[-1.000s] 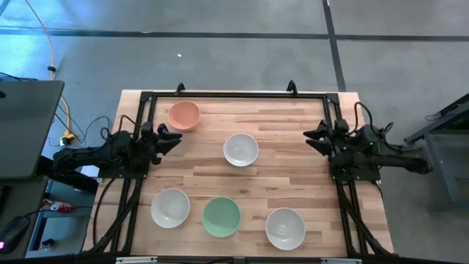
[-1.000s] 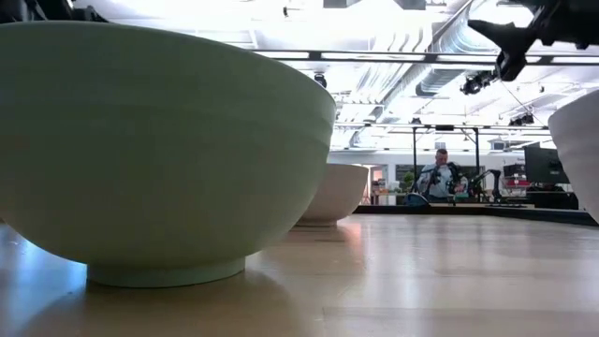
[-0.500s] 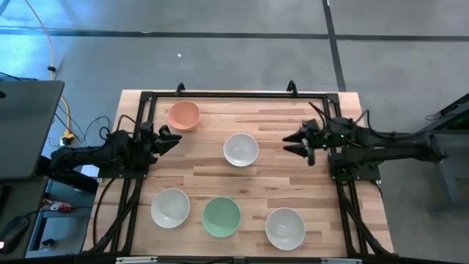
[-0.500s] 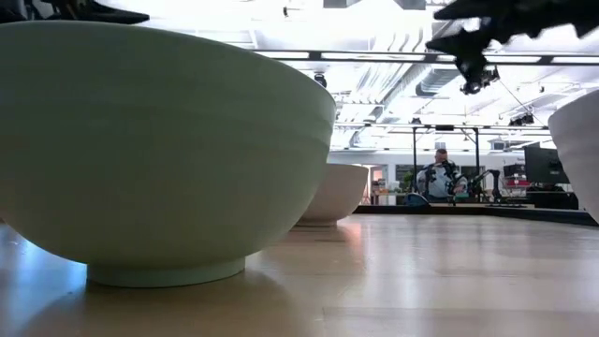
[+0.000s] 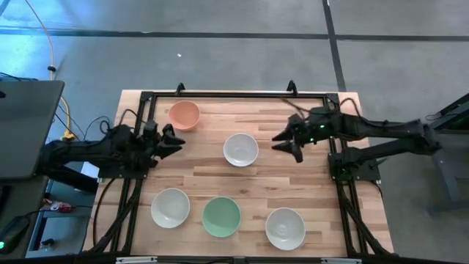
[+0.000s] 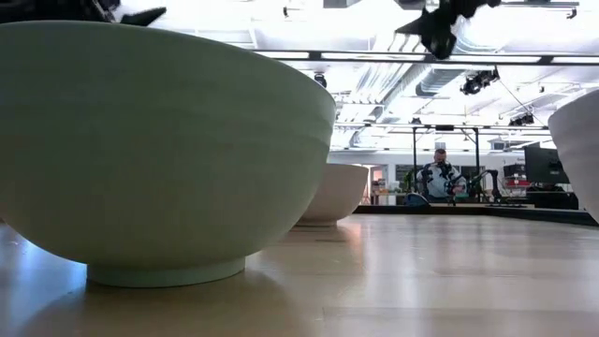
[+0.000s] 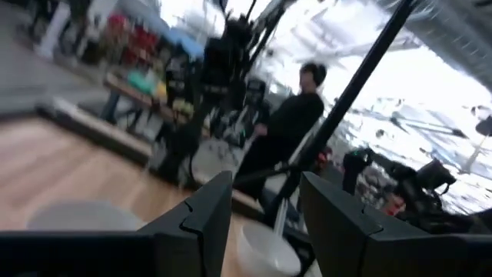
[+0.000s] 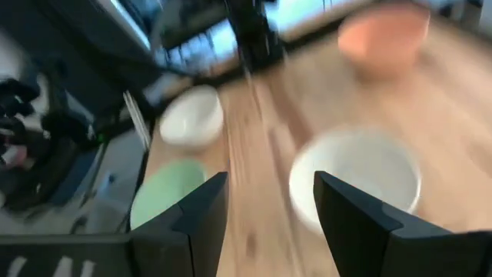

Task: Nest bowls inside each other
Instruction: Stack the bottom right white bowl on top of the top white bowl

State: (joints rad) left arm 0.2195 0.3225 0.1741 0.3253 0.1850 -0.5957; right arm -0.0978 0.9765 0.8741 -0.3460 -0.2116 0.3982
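Observation:
Five bowls stand apart on their bases on the wooden table: a salmon-orange bowl (image 5: 183,115) near the far left, a white bowl (image 5: 240,149) in the middle, and a white bowl (image 5: 170,207), a mint green bowl (image 5: 221,216) and a white bowl (image 5: 285,228) along the near side. My right gripper (image 5: 281,143) is open and hovers just right of the middle white bowl (image 8: 361,177). My left gripper (image 5: 178,139) is open, in the air near the salmon bowl. In the low view the mint bowl (image 6: 159,150) fills the foreground.
A black frame (image 5: 234,94) runs along the table's far edge and both sides. Bare wood lies between the middle bowl and the near row. A person (image 6: 440,176) sits in the room far behind the table. A grey case (image 5: 26,125) sits off the left edge.
My right arm has reached out from the table's right edge toward the left, bringing its open gripper close to the middle white bowl. My left gripper has edged slightly out over the table. No bowl has moved.

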